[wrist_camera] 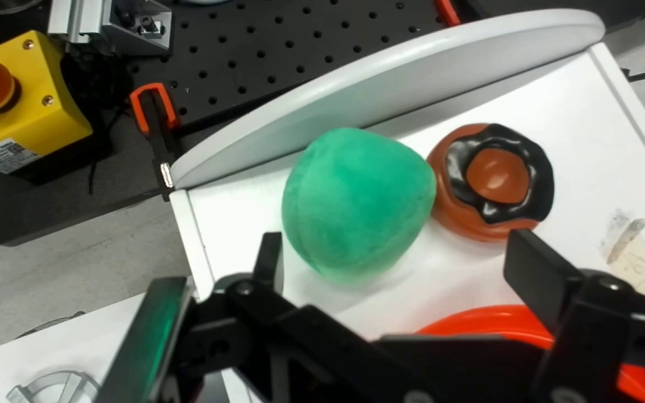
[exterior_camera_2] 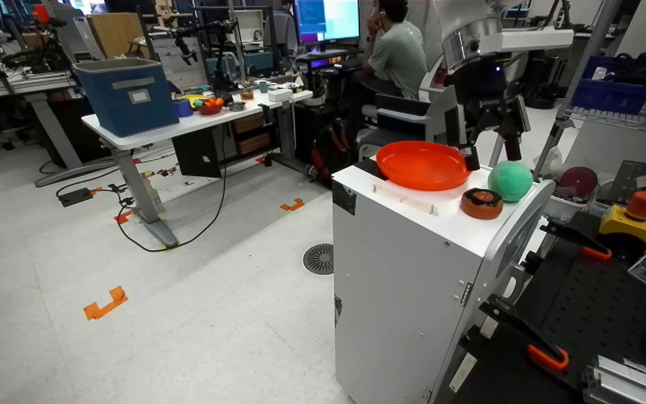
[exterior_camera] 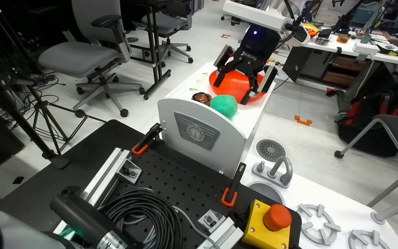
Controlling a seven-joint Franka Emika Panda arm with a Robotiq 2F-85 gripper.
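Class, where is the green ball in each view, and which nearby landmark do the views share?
In an exterior view: green ball, just above and right of centre.
In an exterior view: green ball, well right, slightly above mid-height.
In the wrist view: green ball, near centre.
Shared landmark: brown doughnut beside it.

One orange-red dish (exterior_camera_2: pixel 424 165), one green ball (exterior_camera_2: pixel 510 180) and one dark-iced doughnut (wrist_camera: pixel 499 176) are counted on one white worktop (wrist_camera: pixel 597 157). One gripper (exterior_camera: pixel 232 90) with two fingers (wrist_camera: pixel 535 277) is pictured. On one black perforated worktop (exterior_camera: pixel 174 183), two orange-and-black clamps (exterior_camera: pixel 233 188), two metal corner brackets (exterior_camera: pixel 211 220), one coil of cable (exterior_camera: pixel 164 214) and one yellow box (exterior_camera: pixel 258 228) topped by one red push-button (exterior_camera: pixel 277 217) are shown in an exterior view. One faucet (exterior_camera: pixel 289 169), one sink (exterior_camera: pixel 268 192) and two burners (exterior_camera: pixel 333 227) are seen, and one round dial (exterior_camera: pixel 195 132) is displayed on one grey panel (exterior_camera: pixel 185 148). One floor drain (exterior_camera: pixel 271 150) is captured in both exterior views. One blue bin (exterior_camera_2: pixel 124 112), one blue crate (exterior_camera_2: pixel 614 98) and one maroon ball (exterior_camera_2: pixel 578 180) are recorded in an exterior view.
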